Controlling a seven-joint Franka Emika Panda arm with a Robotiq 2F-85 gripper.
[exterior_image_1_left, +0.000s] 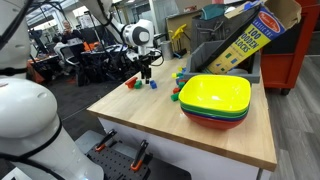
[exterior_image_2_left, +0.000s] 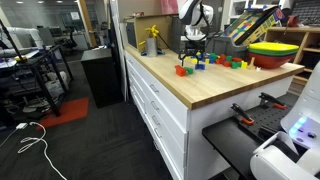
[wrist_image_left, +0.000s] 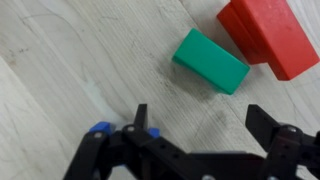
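In the wrist view my gripper (wrist_image_left: 200, 125) stands open over bare wood, nothing between its fingers. Just beyond the fingertips lies a green block (wrist_image_left: 210, 61), and a larger red block (wrist_image_left: 270, 37) touches its far right end. In both exterior views the gripper (exterior_image_1_left: 146, 66) (exterior_image_2_left: 193, 50) hangs low over a scatter of small coloured blocks (exterior_image_1_left: 141, 83) (exterior_image_2_left: 188, 67) at the far end of the wooden table (exterior_image_1_left: 160, 120). It touches none of them.
A stack of bowls, yellow on top (exterior_image_1_left: 215, 96) (exterior_image_2_left: 275, 50), sits on the table. Behind it stands a box of wooden blocks (exterior_image_1_left: 245, 40) in a grey bin. More blocks (exterior_image_2_left: 230, 62) lie near the bowls. A yellow tool-like object (exterior_image_2_left: 152, 40) stands at the table's end.
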